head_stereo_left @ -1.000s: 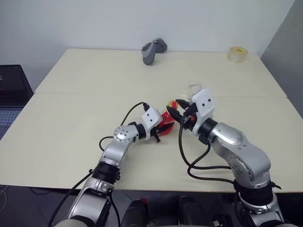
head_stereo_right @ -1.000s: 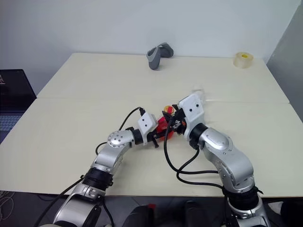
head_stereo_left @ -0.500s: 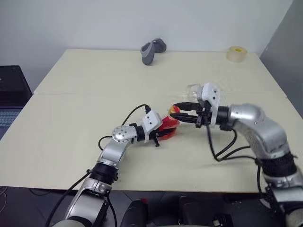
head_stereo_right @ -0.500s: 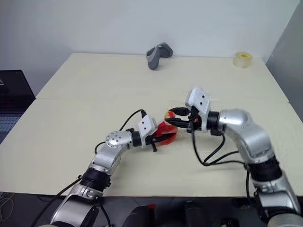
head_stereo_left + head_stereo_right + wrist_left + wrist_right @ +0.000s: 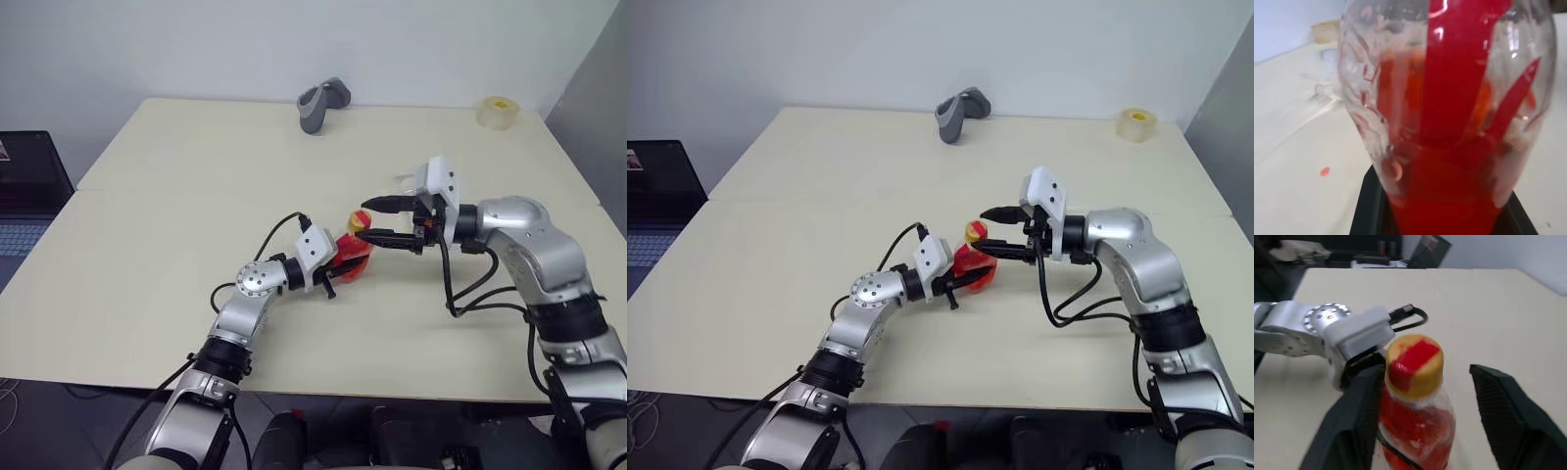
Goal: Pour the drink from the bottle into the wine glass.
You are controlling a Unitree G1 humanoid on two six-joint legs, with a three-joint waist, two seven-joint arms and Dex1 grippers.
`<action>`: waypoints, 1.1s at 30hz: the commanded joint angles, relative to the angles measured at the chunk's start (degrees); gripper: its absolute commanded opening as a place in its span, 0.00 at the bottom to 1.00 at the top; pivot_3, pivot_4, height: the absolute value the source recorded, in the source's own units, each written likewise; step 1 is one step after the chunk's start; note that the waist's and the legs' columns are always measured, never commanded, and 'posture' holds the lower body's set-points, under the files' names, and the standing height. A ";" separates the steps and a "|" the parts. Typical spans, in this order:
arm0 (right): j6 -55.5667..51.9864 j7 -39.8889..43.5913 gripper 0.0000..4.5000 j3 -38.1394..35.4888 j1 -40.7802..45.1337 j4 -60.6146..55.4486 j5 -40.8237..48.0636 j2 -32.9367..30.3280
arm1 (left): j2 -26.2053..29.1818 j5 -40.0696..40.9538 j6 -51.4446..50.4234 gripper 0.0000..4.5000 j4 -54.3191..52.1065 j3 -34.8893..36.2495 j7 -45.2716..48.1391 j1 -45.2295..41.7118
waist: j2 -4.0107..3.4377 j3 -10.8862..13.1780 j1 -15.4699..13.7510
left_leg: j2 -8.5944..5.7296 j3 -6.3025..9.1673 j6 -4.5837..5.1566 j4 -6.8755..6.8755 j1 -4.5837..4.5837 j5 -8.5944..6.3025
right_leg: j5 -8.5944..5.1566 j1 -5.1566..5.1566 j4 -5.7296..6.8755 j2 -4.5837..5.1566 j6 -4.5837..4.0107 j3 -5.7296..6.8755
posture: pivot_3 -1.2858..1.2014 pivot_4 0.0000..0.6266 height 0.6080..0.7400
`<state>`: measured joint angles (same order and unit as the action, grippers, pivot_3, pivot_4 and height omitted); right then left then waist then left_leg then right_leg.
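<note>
- right wrist view: right gripper (image 5: 1422,401) stands open, its jaws either side of the cap (image 5: 1414,365), not touching.
- left gripper (image 5: 965,281) is clamped on the bottle (image 5: 973,264), upright between its jaws.
- cap on, drink (image 5: 1449,161) unpoured; uncapping and pouring remain.
- glass (image 5: 404,182) stands beyond the right jaws.
- cream table (image 5: 196,176), white wall.
</note>
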<state>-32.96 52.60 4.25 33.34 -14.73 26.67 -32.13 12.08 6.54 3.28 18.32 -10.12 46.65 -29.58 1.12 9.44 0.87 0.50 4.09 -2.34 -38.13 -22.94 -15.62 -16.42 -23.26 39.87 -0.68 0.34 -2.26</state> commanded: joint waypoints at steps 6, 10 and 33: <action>-5.01 -22.70 0.82 0.26 -4.81 -17.66 -5.12 7.93 | -2.01 5.49 -3.65 0.18 -3.73 2.86 0.12 -0.58 | -0.01 0.00 0.86 | 0.05 0.00 -0.01 0.04 0.18 0.01 | 0.00 0.05 0.11 -0.10 0.01 0.00 | 0.52 0.24 1.00; -3.43 -24.82 0.82 4.35 -2.02 -14.55 -9.55 9.79 | -1.13 5.77 -4.16 0.18 -3.51 1.41 3.51 -1.15 | -0.01 0.00 0.86 | 0.02 -0.04 -0.03 0.04 0.15 0.02 | 0.00 0.04 0.05 -0.11 0.01 -0.03 | 0.52 0.24 1.00; -8.34 -18.30 0.82 -6.65 -7.07 -14.96 -3.26 -3.39 | 0.43 4.94 -3.68 0.17 -3.77 0.24 5.38 -0.32 | 0.00 0.00 0.84 | 0.00 -0.05 0.00 0.06 0.15 0.00 | -0.01 0.04 0.03 -0.11 0.01 -0.03 | 0.52 0.24 1.00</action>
<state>-41.30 33.41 -1.32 25.89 -27.60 21.89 -35.28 12.98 10.29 -1.80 17.51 -10.47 51.86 -29.51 1.11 9.44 1.70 0.51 4.02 -2.34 -38.05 -22.78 -15.62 -16.42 -23.22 39.90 -0.81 0.35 -2.30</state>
